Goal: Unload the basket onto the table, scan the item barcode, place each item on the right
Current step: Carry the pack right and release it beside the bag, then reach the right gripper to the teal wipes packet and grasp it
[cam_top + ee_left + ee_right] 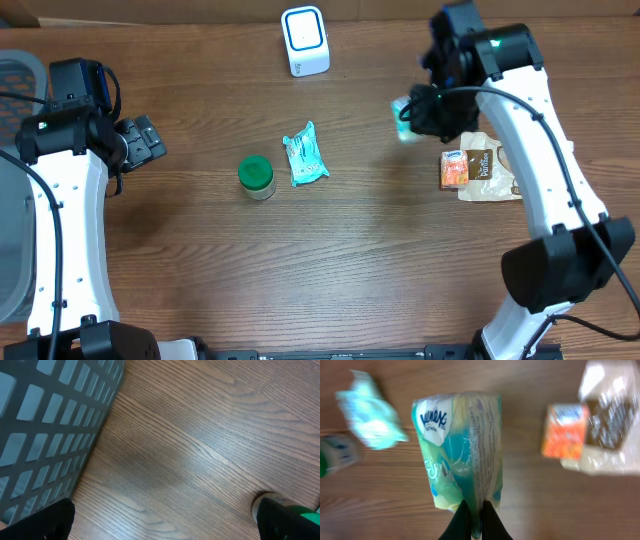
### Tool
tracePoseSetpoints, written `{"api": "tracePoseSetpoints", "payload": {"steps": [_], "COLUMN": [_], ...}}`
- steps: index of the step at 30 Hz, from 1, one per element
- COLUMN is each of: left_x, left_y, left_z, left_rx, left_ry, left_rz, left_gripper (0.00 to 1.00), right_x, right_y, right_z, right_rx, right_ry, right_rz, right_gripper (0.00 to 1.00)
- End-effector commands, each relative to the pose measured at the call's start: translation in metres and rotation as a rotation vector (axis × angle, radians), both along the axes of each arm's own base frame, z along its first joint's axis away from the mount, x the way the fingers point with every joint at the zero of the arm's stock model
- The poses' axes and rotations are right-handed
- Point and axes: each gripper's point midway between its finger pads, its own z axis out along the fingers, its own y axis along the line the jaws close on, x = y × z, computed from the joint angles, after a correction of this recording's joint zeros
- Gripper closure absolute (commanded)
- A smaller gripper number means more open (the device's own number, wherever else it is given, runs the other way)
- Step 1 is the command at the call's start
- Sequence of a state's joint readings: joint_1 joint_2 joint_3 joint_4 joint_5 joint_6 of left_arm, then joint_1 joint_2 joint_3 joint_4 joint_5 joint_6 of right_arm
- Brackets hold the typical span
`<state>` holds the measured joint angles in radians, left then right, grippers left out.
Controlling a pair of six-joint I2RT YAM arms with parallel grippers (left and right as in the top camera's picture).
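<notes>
Over the wooden surface [350, 260], the right hand [475, 521] is clamped on the bottom edge of a Kleenex tissue pack [460, 445], well apart from the white scanner [305, 40]. Only the right wrist view shows its branding; overhead, the arm half hides it. The left hand [143, 140] gapes wide, empty, near the grey basket [45, 425].

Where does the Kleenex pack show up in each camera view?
Overhead: Kleenex pack, upper right.
Left wrist: not in it.
Right wrist: Kleenex pack at centre, its lower edge pinched by the right pincer.
Shared landmark: orange packet, to the pack's right in both.
</notes>
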<state>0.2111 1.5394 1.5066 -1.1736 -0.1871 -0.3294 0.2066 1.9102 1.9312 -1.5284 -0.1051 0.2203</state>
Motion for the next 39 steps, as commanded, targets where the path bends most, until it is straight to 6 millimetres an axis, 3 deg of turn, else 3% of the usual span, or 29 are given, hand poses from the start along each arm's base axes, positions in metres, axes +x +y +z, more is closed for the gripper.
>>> {"api": "tracePoseSetpoints", "payload": {"steps": [1,5,11,12,15,18,20,23,26,27,31,35,37,38,39], "left_x": [0.001,0.001,0.001,0.001,0.001,0.001,0.001,0.001,0.001,0.001,0.001,0.001,0.001,0.001,0.001], "left_y": [-0.001,-0.001,-0.001,-0.001,-0.001,-0.001,-0.001,-0.001,-0.001,-0.001,-0.001,-0.001,-0.001,-0.001,-0.001], "left_z": [0.001,0.001,0.001,0.001,0.001,0.001,0.001,0.001,0.001,0.001,0.001,0.001,0.001,0.001,0.001], "left_rx": [0.003,0.003,0.003,0.003,0.003,0.003,0.003,0.003,0.003,0.003,0.003,0.003,0.003,0.003,0.003], "left_ry": [0.000,-0.001,-0.001,-0.001,-0.001,-0.001,-0.001,-0.001,-0.001,-0.001,-0.001,-0.001,-0.001,-0.001,-0.001], "left_rz": [-0.021,-0.021,-0.021,-0.021,-0.021,-0.021,-0.021,-0.021,-0.021,-0.021,-0.021,-0.021,-0.021,-0.021,-0.021], "left_gripper": [0.00,0.00,0.00,0.00,0.01,0.01,0.00,0.00,0.00,0.01,0.00,0.00,0.00,0.00,0.00], "right_x": [-0.010,-0.021,-0.026,-0.026,-0.025,-0.019,-0.011,0.002,0.011,0.016,0.021,0.026,0.030,0.033,0.038], "right_y": [-0.028,-0.068,-0.099,-0.103,-0.107,-0.107,-0.100,-0.077,-0.054,-0.033,0.017,0.082,0.112,0.127,0.145], "right_z": [-0.042,-0.092,-0.115,-0.116,-0.116,-0.112,-0.099,-0.069,-0.051,-0.046,-0.041,-0.046,-0.053,-0.057,-0.061], "right_rx": [0.004,0.000,0.007,0.008,0.010,0.015,0.063,0.165,0.226,0.252,0.353,0.422,0.428,0.431,0.434], "right_ry": [0.106,0.176,0.183,0.180,0.171,0.153,0.128,0.070,0.029,0.003,-0.032,-0.057,-0.082,-0.101,-0.130], "right_rz": [-0.098,-0.205,-0.263,-0.275,-0.264,-0.259,-0.230,-0.124,-0.060,-0.011,0.088,0.169,0.210,0.227,0.246], "right_gripper": [0.96,0.96,0.96,0.86,0.40,0.37,0.37,0.36,0.37,0.34,0.33,0.39,0.46,0.60,0.82]}}
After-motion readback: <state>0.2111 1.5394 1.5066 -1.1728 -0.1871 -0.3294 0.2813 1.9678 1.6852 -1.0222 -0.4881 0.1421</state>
